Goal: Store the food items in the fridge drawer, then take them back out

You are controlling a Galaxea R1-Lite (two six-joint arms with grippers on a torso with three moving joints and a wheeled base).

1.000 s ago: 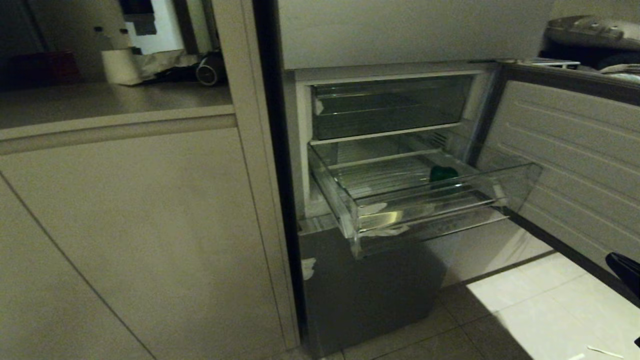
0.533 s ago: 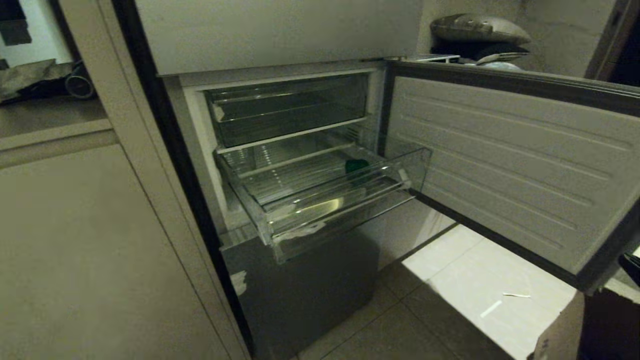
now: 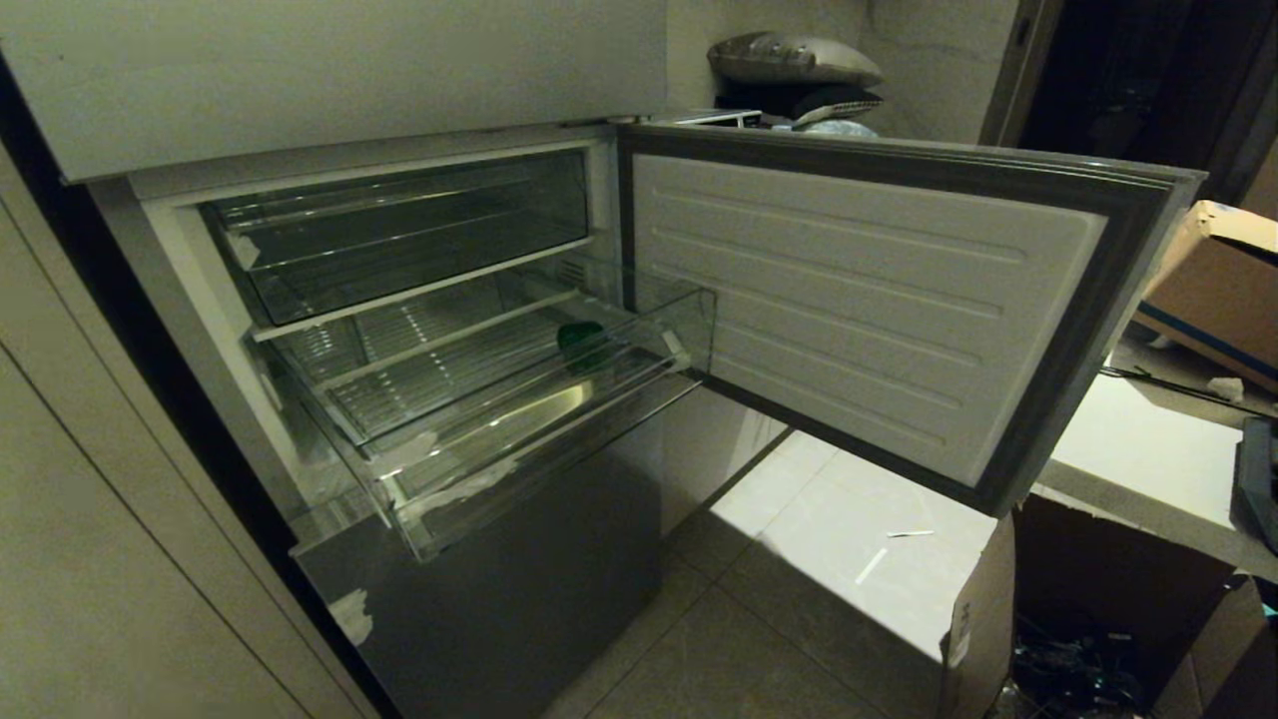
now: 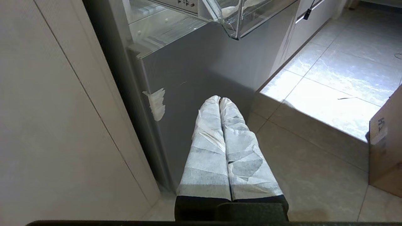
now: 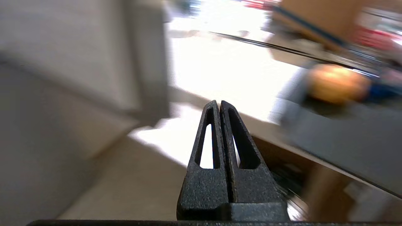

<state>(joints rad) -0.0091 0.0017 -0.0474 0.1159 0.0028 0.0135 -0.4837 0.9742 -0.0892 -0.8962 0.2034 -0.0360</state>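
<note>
One fridge drawer pulled out; long axis sideways.

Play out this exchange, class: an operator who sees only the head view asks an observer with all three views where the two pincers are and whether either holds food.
Operator: I see the fridge drawer pulled out with a green item inside, but no arms. Where is the left pincer?
Observer: The left pincer hangs low before the grey lower fridge panel, shut and empty.
Operator: And the right?
Observer: The right pincer is shut and empty too; a blurred orange object lies beyond it.
</note>
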